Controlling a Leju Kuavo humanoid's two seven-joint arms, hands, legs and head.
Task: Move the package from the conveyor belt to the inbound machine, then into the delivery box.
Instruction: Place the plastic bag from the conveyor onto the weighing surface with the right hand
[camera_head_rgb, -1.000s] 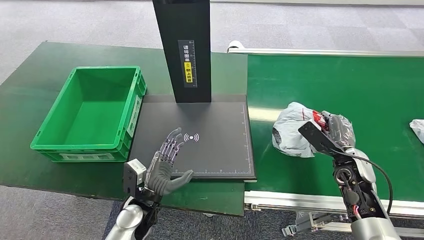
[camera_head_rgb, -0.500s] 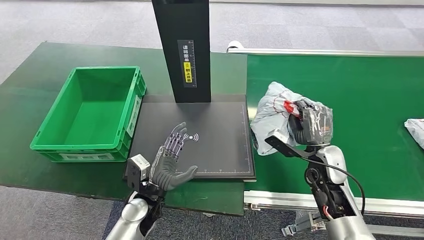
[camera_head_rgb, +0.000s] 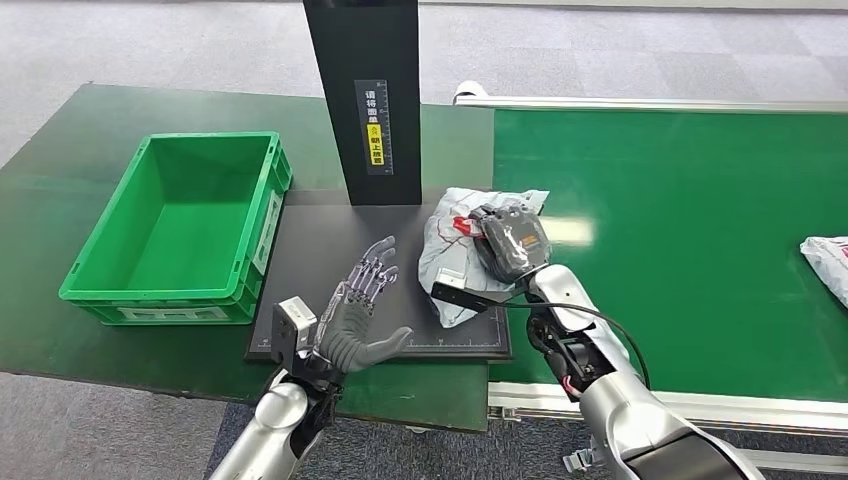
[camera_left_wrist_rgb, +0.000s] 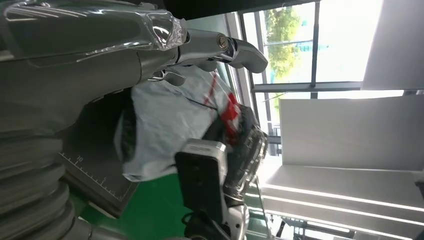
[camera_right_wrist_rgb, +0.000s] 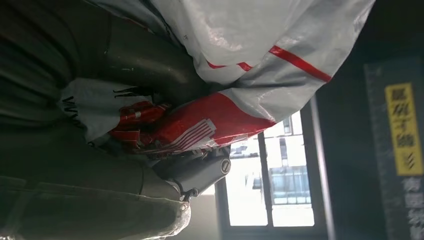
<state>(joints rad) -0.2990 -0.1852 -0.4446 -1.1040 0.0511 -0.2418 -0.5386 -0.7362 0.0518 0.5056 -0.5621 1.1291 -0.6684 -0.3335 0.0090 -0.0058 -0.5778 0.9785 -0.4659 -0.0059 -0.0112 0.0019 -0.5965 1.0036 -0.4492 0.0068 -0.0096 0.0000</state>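
The right hand (camera_head_rgb: 508, 240) grips the package (camera_head_rgb: 452, 250), a crumpled grey-white plastic mailer bag with red print, and holds it over the right part of the black scanner plate (camera_head_rgb: 330, 250) of the inbound machine. One second earlier this bag lay in the same grasp over the green conveyor belt (camera_head_rgb: 700, 200); half a second earlier it was at the belt's left edge. The carry from belt to machine is therefore nearly complete, and the step in hand appears to be presenting or setting down the bag under the black upright column (camera_head_rgb: 365, 90).

The left hand (camera_head_rgb: 355, 310) is empty, with fingers spread and palm turned towards the bag. It has risen slightly and shifted towards the plate's centre, probably to take or steady the bag for the later transfer into the green bin (camera_head_rgb: 100, 290), which stands just beside the plate on its left.

Writing: the column carries a dark label (camera_head_rgb: 375, 125) with white Chinese characters, a yellow strip and a graduated scale; the characters are too small to read reliably. The plate shows a white wireless-signal symbol in earlier views, now covered by the left hand, and ruler ticks along its edges. The red print on the bag is illegible. A second bag (camera_head_rgb: 825, 255) lies far right on the belt.
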